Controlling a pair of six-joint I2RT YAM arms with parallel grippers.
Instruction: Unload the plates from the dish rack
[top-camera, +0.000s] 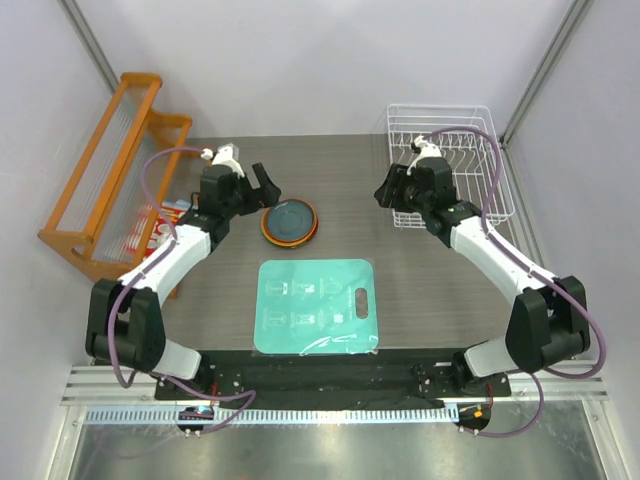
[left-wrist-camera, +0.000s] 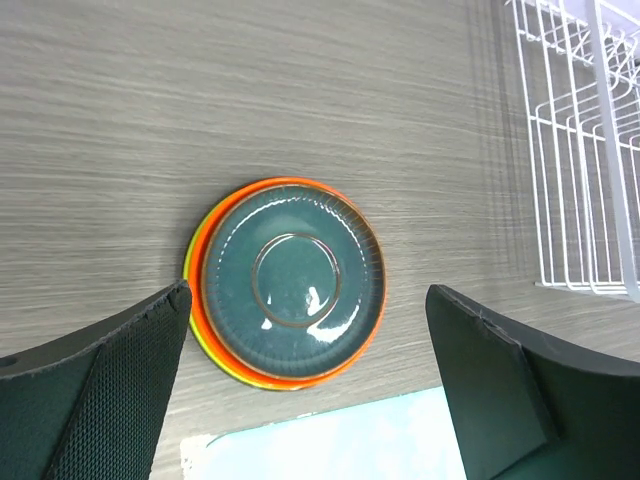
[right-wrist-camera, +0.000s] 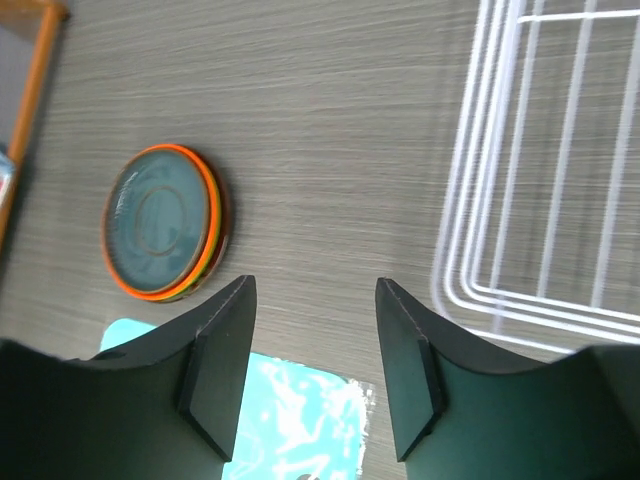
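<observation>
Table (top-camera: 367, 186) is carrying everything. Orange wooden rack (top-camera: 105, 180) is leaning at the far-left edge. White wire dish rack (top-camera: 470, 160) is sitting in the far-right corner. Teal mat (top-camera: 316, 305) is lying flat at centre, near the arm bases.

The plates (top-camera: 290, 221) are sitting in one stack on the table, just beyond the mat's far-left corner and well apart from the dish rack. Blue-teal one is lying on top, with orange under it, a lime green edge peeking out below and a dark rim showing at the bottom.

Left gripper (left-wrist-camera: 308, 295) is hovering over the stack, jaws spread wide, gripping nothing. Right gripper (right-wrist-camera: 315, 285) is hanging just beside the dish rack's near-left corner, jaws parted, nothing between them.
</observation>
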